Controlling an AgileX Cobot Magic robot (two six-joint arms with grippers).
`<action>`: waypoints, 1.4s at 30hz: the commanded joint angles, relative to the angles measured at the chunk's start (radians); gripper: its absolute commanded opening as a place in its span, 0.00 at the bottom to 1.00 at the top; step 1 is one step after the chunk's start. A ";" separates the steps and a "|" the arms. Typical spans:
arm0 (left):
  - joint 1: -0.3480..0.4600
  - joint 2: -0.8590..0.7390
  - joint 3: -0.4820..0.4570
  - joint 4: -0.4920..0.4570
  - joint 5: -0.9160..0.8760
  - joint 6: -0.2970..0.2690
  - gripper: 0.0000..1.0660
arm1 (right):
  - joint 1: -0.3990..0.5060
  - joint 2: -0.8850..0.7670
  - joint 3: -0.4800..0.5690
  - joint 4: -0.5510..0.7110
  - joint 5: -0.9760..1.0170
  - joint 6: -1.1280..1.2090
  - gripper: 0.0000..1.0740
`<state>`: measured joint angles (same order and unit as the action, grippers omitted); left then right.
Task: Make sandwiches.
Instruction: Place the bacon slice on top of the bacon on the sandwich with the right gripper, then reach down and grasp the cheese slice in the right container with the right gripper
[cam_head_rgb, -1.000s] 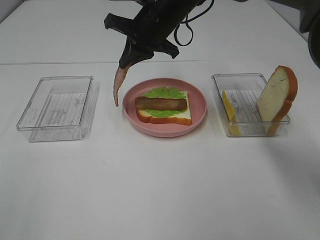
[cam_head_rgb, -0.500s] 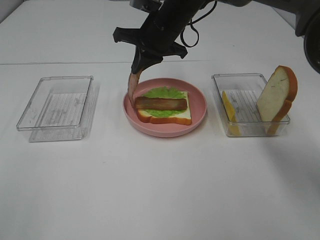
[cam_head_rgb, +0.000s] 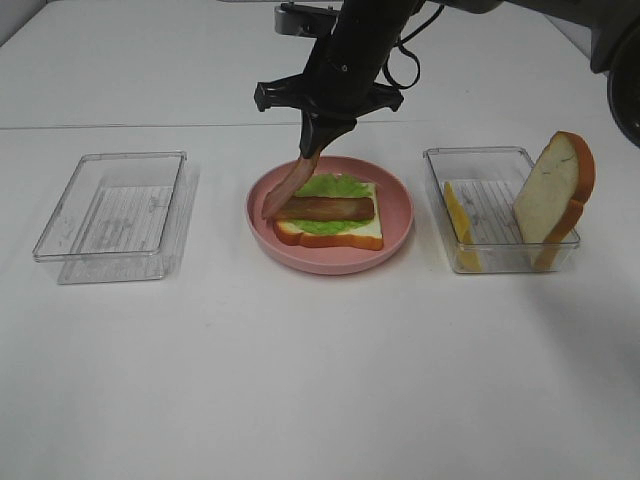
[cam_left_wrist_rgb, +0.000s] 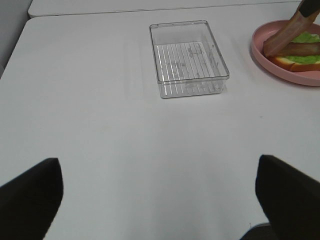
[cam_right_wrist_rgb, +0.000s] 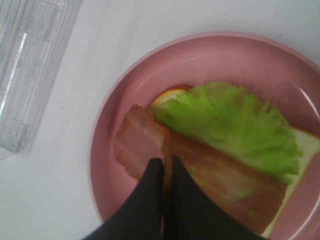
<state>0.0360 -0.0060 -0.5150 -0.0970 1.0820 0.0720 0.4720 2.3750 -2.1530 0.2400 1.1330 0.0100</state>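
Shifted since a second ago: the right gripper (cam_head_rgb: 313, 148), which I am bringing in from past the plate's left rim to over the plate (cam_head_rgb: 398, 215). The hanging bacon strip (cam_head_rgb: 288, 188) is coming with it. Its lower end, then dangling over the bare surface (cam_head_rgb: 320, 380), is now reaching the left end of the stack and seems to be touching there.

1. Right gripper: jaws pinching fully together on the top end of the hanging bacon strip.
2. Left gripper (cam_left_wrist_rgb: 157, 165): standing wide open, holding nothing, hovering over bare surface well apart from the plate.
3. Sandwich in progress, sitting on the plate: bottom bread slice (cam_head_rgb: 335, 237), lettuce leaf (cam_head_rgb: 328, 185), and first bacon strip (cam_head_rgb: 335, 208) lying lengthwise on top.
4. Parts waiting: cheese slice (cam_head_rgb: 456, 222) and top bread slice (cam_head_rgb: 550, 195), both standing on edge in the right tray (cam_head_rgb: 480, 262).
5. Left tray (cam_head_rgb: 110, 265): holding nothing.

Meaning for the task: I am judging that the second strip is about to be laid down with the first. That would finish the bacon layer, leaving the cheese and the closing slice still to fetch, so I am placing the job at roughly its midpoint.

Writing: both tray floors are showing faint ruled lines and small marks, too small for me to read. I am finding no brand or label anywhere.
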 joint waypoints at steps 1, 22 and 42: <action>0.001 -0.017 0.000 -0.006 -0.006 -0.006 0.94 | -0.001 0.000 -0.004 -0.033 0.016 0.004 0.00; 0.001 -0.017 0.000 -0.006 -0.006 -0.006 0.94 | -0.001 0.000 -0.004 -0.111 0.022 0.029 0.12; 0.001 -0.017 0.000 -0.006 -0.006 -0.006 0.94 | 0.000 0.000 -0.004 -0.208 0.047 0.127 0.92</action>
<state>0.0360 -0.0060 -0.5150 -0.0970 1.0820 0.0720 0.4720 2.3750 -2.1530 0.0490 1.1680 0.1220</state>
